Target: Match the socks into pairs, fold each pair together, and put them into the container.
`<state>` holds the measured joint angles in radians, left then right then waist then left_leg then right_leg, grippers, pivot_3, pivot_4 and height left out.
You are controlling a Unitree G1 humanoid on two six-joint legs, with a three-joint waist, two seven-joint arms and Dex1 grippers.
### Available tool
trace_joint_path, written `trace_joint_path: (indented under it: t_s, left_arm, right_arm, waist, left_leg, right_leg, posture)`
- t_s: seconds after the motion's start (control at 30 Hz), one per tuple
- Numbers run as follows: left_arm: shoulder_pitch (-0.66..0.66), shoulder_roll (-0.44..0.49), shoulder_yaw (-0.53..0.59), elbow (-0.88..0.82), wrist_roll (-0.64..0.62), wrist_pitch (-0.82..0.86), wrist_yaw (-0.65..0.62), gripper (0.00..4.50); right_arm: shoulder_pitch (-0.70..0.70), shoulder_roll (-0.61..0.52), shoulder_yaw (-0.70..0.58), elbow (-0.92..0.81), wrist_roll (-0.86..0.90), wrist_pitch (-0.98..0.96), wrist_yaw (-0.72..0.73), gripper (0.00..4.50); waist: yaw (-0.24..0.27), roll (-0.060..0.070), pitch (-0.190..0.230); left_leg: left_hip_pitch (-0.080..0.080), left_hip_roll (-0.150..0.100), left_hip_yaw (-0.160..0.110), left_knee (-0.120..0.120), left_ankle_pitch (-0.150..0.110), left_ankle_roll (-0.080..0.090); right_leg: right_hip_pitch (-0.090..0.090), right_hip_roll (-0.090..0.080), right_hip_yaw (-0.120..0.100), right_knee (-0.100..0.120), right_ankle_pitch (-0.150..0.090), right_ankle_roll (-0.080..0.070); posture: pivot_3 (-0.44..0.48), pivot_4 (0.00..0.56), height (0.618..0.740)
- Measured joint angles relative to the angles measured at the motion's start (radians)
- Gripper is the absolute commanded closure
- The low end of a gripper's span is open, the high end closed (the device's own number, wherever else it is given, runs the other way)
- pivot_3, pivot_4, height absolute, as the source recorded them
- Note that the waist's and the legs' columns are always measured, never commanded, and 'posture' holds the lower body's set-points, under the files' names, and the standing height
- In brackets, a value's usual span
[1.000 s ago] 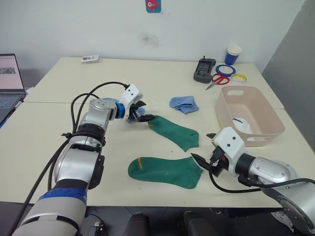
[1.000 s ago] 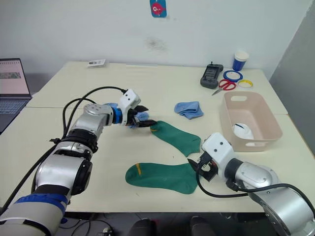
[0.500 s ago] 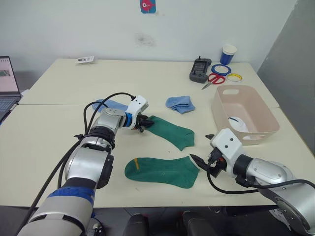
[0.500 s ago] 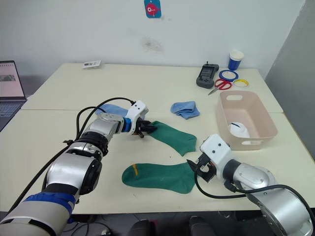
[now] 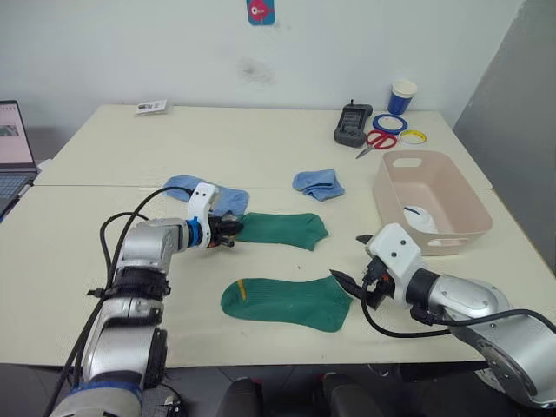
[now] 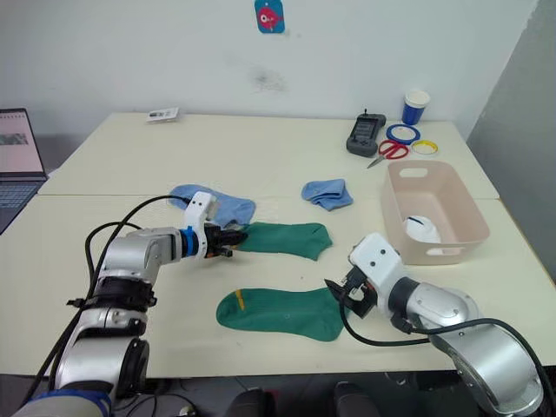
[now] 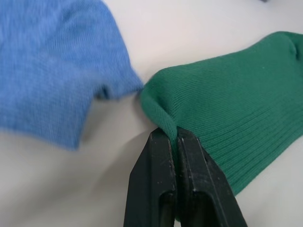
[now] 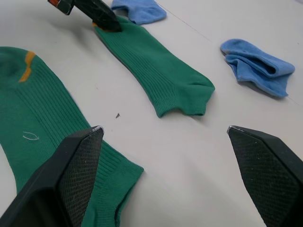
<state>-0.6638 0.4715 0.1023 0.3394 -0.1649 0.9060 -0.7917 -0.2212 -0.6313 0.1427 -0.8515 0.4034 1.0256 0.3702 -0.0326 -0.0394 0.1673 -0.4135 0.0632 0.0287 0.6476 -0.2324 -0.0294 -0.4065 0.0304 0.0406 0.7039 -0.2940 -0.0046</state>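
My left gripper [image 5: 233, 231] is shut on the end of the far dark green sock [image 5: 282, 229], which lies flat across the table; in the left wrist view its fingers [image 7: 161, 179] pinch a fold of the green cloth. The near dark green sock [image 5: 287, 302] with a yellow stripe lies at the front. My right gripper [image 5: 347, 283] stands open at that sock's right end, nothing between its fingers. One light blue sock [image 5: 208, 193] lies flat behind the left gripper, another [image 5: 318, 183] lies crumpled mid-table. The container [image 5: 395, 195] at the right holds a white sock [image 5: 421, 219].
At the back right stand a paper cup [image 5: 403, 95], a black device [image 5: 350, 124], red scissors [image 5: 375, 139] and tape rings [image 5: 421, 136]. A laptop [image 5: 9, 148] sits at the left edge. A small card [image 5: 152, 106] lies at the far left.
My left gripper has shut on the far green sock's end and drawn it leftward, so the sock now lies crosswise and the flat blue sock shows. My right gripper stays open in place.
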Motion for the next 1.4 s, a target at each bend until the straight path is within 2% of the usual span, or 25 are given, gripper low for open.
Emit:
trace_joint_path:
  t_s: [0.07, 0.17, 0.27, 0.37, 0.47, 0.5, 0.57, 0.7, 0.77, 0.9, 1.0, 1.13, 1.3, 1.4]
  left_arm:
    - [0.029, -0.012, 0.024, -0.059, -0.032, 0.053, 0.029, 4.49]
    - [0.057, -0.010, 0.028, -0.112, -0.059, 0.081, 0.058, 3.80]
    - [0.088, 0.028, 0.014, -0.143, -0.071, 0.057, 0.051, 2.82]
    - [0.121, 0.136, -0.025, -0.120, -0.042, -0.103, -0.002, 1.84]
    - [0.097, 0.217, -0.029, -0.021, 0.005, -0.302, -0.035, 0.86]
    - [0.088, 0.239, -0.040, 0.010, 0.018, -0.394, -0.074, 0.86]
    - [0.079, 0.304, -0.104, 0.067, 0.055, -0.682, -0.229, 0.86]
    - [0.031, 0.341, -0.204, 0.200, 0.123, -1.098, -0.411, 0.86]
    - [0.001, 0.337, -0.255, 0.294, 0.168, -1.272, -0.450, 0.86]
    - [-0.082, 0.293, -0.312, 0.467, 0.265, -1.468, -0.423, 0.86]
    - [-0.154, 0.228, -0.334, 0.572, 0.315, -1.533, -0.364, 1.46]
    - [-0.174, 0.199, -0.352, 0.626, 0.343, -1.586, -0.337, 2.70]
    - [-0.178, 0.198, -0.356, 0.672, 0.356, -1.614, -0.337, 4.42]
    - [-0.193, 0.191, -0.356, 0.689, 0.361, -1.616, -0.336, 4.49]
  right_arm:
    - [-0.010, -0.001, 0.005, 0.014, -0.003, -0.014, 0.008, 0.00]
    - [-0.019, -0.006, 0.012, 0.029, -0.012, -0.027, 0.024, 0.00]
    - [-0.020, -0.007, 0.017, 0.033, -0.027, -0.038, 0.033, 0.00]
    - [-0.020, -0.007, 0.020, 0.035, -0.029, -0.040, 0.043, 0.00]
    - [-0.020, -0.006, 0.021, 0.035, -0.030, -0.043, 0.043, 0.00]
    - [-0.020, -0.005, 0.021, 0.035, -0.030, -0.045, 0.044, 0.00]
    - [-0.022, -0.005, 0.030, 0.037, -0.030, -0.051, 0.044, 0.00]
    - [-0.025, -0.005, 0.038, 0.052, -0.032, -0.058, 0.045, 0.00]
    - [-0.030, -0.004, 0.042, 0.056, -0.035, -0.061, 0.045, 0.00]
    - [-0.038, -0.002, 0.058, 0.064, -0.048, -0.072, 0.047, 0.00]
    - [-0.042, -0.006, 0.078, 0.068, -0.068, -0.082, 0.058, 0.00]
    - [-0.043, -0.008, 0.080, 0.079, -0.076, -0.087, 0.066, 0.00]
    - [-0.134, -0.060, 0.189, 0.277, -0.211, -0.238, 0.118, 0.00]
    - [-0.253, -0.036, 0.263, 0.482, -0.304, -0.402, 0.179, 0.00]
  waist:
    - [0.001, 0.000, 0.000]
    - [0.001, 0.000, 0.000]
    - [-0.001, 0.000, 0.000]
    - [-0.003, 0.000, 0.000]
    - [0.003, 0.000, 0.000]
    - [0.003, 0.000, 0.000]
    - [0.004, 0.000, 0.000]
    - [0.005, 0.000, 0.000]
    - [0.005, 0.000, 0.000]
    - [0.006, 0.000, 0.000]
    - [0.007, 0.000, 0.000]
    - [0.000, 0.000, 0.000]
    - [-0.002, 0.000, 0.000]
    - [0.000, 0.000, 0.000]
  left_leg:
    - [0.000, 0.000, 0.000, 0.000, 0.000, 0.000]
    - [0.000, -0.001, 0.000, 0.000, 0.000, 0.000]
    - [0.001, -0.001, 0.000, -0.001, 0.000, 0.000]
    - [0.003, 0.000, 0.000, -0.002, 0.000, 0.000]
    - [0.003, 0.000, 0.000, -0.002, 0.000, 0.000]
    - [0.003, 0.000, 0.001, -0.002, 0.000, 0.000]
    - [0.002, 0.000, 0.002, -0.002, 0.000, 0.000]
    - [0.000, -0.001, 0.004, -0.002, 0.000, 0.000]
    - [-0.001, -0.001, 0.004, -0.001, 0.000, 0.000]
    - [-0.003, -0.001, 0.004, -0.001, 0.000, 0.001]
    - [-0.003, -0.001, 0.004, -0.001, 0.000, 0.001]
    - [-0.003, -0.001, 0.005, -0.001, 0.000, 0.001]
    - [-0.001, -0.001, 0.005, -0.001, 0.000, 0.001]
    - [-0.002, -0.001, 0.005, -0.001, 0.000, 0.001]
  right_leg:
    - [0.000, 0.000, 0.000, 0.000, 0.000, 0.000]
    - [0.000, 0.000, 0.000, 0.000, 0.000, 0.000]
    - [0.000, 0.001, 0.000, 0.000, 0.000, 0.000]
    - [0.000, 0.002, 0.000, 0.001, 0.000, 0.000]
    - [0.000, 0.002, -0.001, 0.001, 0.000, -0.001]
    - [0.000, 0.002, 0.000, 0.001, 0.000, -0.001]
    - [0.000, 0.000, 0.000, -0.001, 0.000, -0.001]
    - [0.000, -0.003, 0.001, -0.003, 0.000, -0.001]
    - [0.000, -0.003, 0.000, -0.005, 0.000, -0.001]
    - [0.000, 0.000, -0.002, -0.005, 0.000, -0.001]
    - [0.000, 0.001, -0.003, -0.005, 0.000, 0.000]
    - [0.000, 0.001, -0.001, -0.005, 0.000, 0.000]
    - [-0.001, 0.004, -0.003, -0.004, 0.002, -0.003]
    - [-0.001, 0.007, -0.003, -0.004, 0.002, -0.004]
  posture:
    - [0.000, 0.150, 0.732]
    - [0.000, 0.150, 0.732]
    - [0.000, 0.150, 0.732]
    - [0.000, 0.150, 0.732]
    - [0.000, 0.150, 0.732]
    - [0.000, 0.150, 0.732]
    - [0.000, 0.150, 0.732]
    - [0.000, 0.150, 0.732]
    - [0.000, 0.150, 0.732]
    - [0.000, 0.150, 0.732]
    - [0.000, 0.150, 0.732]
    - [0.000, 0.150, 0.732]
    - [0.000, 0.150, 0.732]
    - [0.000, 0.150, 0.732]
